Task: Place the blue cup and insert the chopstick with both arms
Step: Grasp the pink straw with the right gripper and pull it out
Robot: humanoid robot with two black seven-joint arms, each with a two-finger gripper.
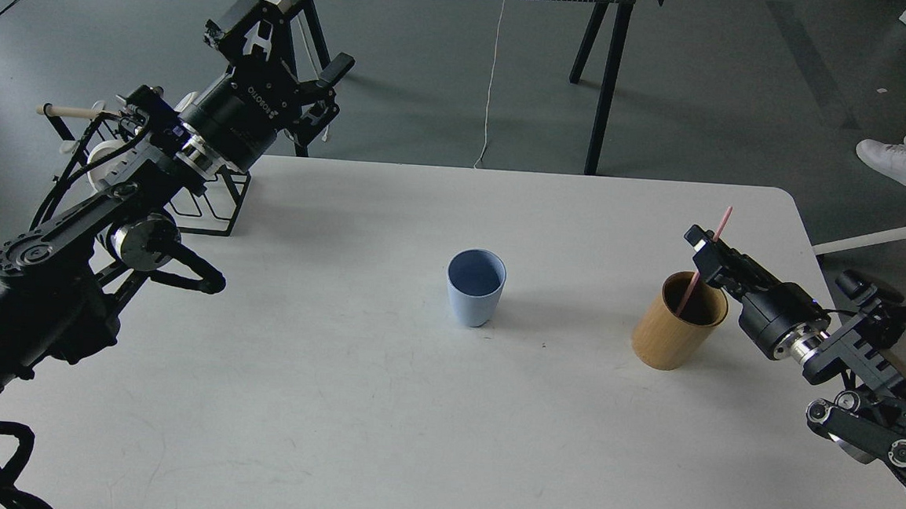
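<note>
- While pinching the thin pink chopstick (718, 227) at the right of the frame, the black two-finger right gripper (706, 253) sits just over the rim of the wide tan wooden cylinder (677, 322); fingers look pressed onto the stick, though small and dark.
- Lower end of the stick still down inside the cylinder, upper end poking up past the fingers, tilted.
- Likely slip: a thin, smooth stick held near its top could pivot or slide between the pads on lifting.
- Possible snag: a sideways pull before the tip clears the rim could tip or drag the light wooden holder.
- Small pale blue tapered plastic cup (475, 287) upright, mouth open, near the middle of the white table (379, 439), well apart from the cylinder.
- Narrow mouth, light body: an off-centre or slanted entry could knock the cup over.
- Black left gripper (295, 68) at upper left, fingers spread, empty, raised near the black wire rack (208, 204) with its pale dowel (72, 112).
- Too far from the cup to steady it if nudged.
</note>
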